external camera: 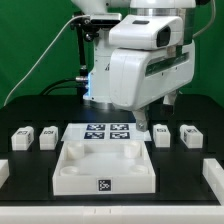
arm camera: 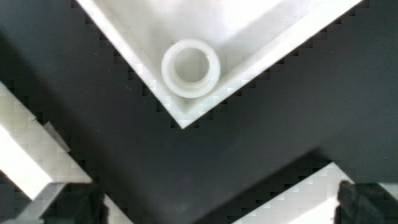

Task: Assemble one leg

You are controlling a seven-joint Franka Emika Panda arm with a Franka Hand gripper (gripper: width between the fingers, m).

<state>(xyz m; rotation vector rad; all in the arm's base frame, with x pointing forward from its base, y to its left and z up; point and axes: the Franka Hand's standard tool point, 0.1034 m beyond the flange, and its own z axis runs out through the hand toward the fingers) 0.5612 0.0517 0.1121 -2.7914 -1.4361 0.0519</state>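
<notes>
Jaws apart and empty, the gripper [arm camera: 210, 204] hangs over the table beside the tray, so fetching seems the step in hand: next it must shift to the leg [external camera: 162, 133] just beside the tray, on the exterior view's right, and grip it.

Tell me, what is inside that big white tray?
Nothing loose shows inside the tray; the wrist view shows one round corner socket, empty. The tray's near wall hides the floor strip just behind it.
</notes>
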